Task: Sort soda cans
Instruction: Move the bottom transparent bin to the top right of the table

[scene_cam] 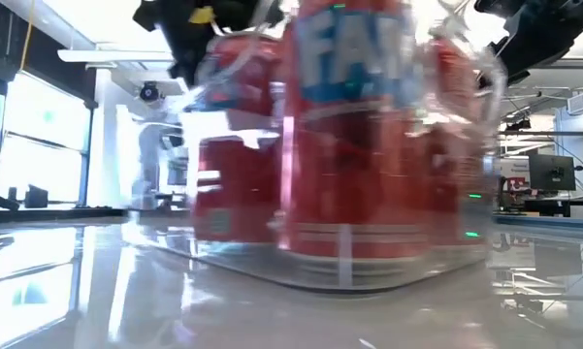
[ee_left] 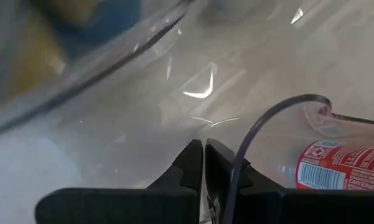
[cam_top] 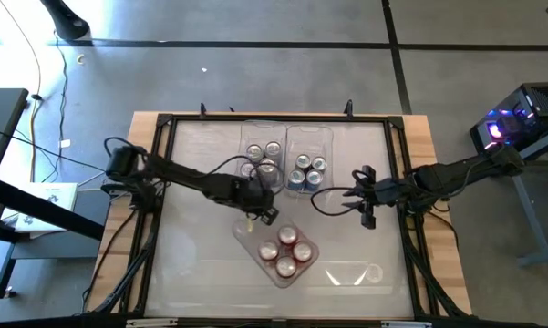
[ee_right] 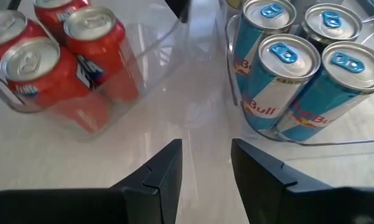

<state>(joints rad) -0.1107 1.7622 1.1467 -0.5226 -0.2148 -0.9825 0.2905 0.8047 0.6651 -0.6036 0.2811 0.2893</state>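
Red cans in their bin lie just below the left claw, pinched shut on the bin's wall.

red soda cans, blue-and-silver cans, clear bins

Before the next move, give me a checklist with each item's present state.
1. Red cans grouped in their bin: ok, four together.
2. Blue cans grouped in their bin: ok, four upright.
3. Silver cans all in the far-left bin: cannot tell, left arm covers part of it.
4. Left gripper empty: no, fingers shut on the thin clear edge of the red cans' bin.
5. Right gripper empty: ok, fingers apart over bare table between the red and blue bins.
6. Loose cans left on the table: ok, none visible from above.
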